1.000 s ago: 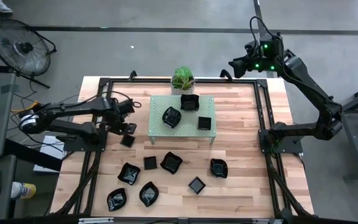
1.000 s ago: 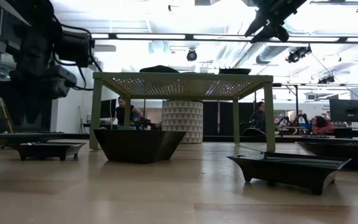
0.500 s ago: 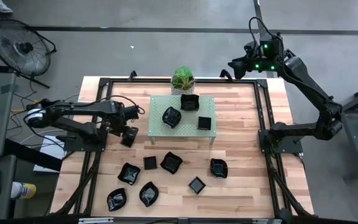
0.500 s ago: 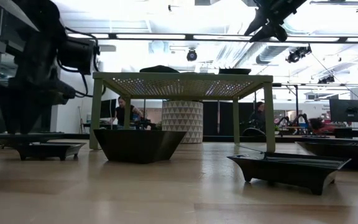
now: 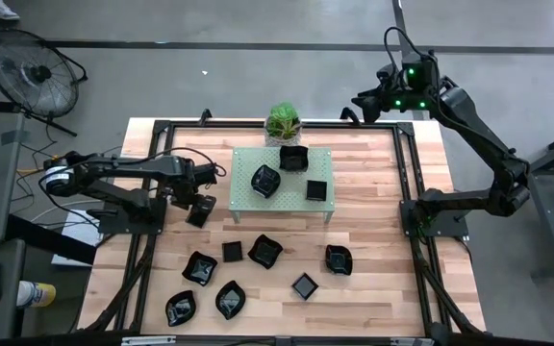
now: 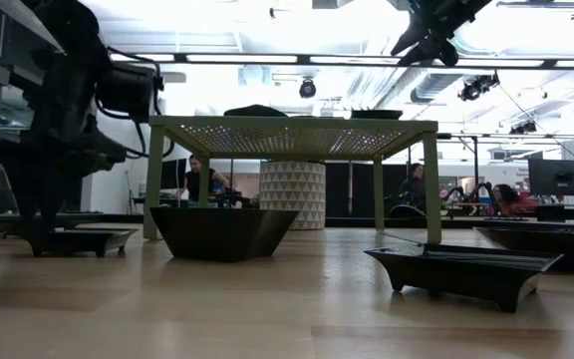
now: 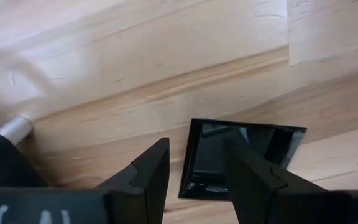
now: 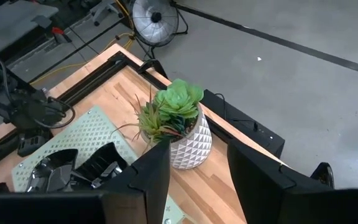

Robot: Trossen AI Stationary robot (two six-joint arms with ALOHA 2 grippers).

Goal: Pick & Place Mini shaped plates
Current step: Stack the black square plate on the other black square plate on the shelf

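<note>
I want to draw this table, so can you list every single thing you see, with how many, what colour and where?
mini shaped plates: eleven, glossy black; three on the rack, seven on the table's near half, one under the left gripper
rack: one, pale green, table's middle
potted plant: one, green in a white pot, behind the rack
table: one, light wood
fan: one, black, on the floor, far left
left gripper: open, straddling a square plate's edge
right gripper: open, high over the table's far right corner
</note>
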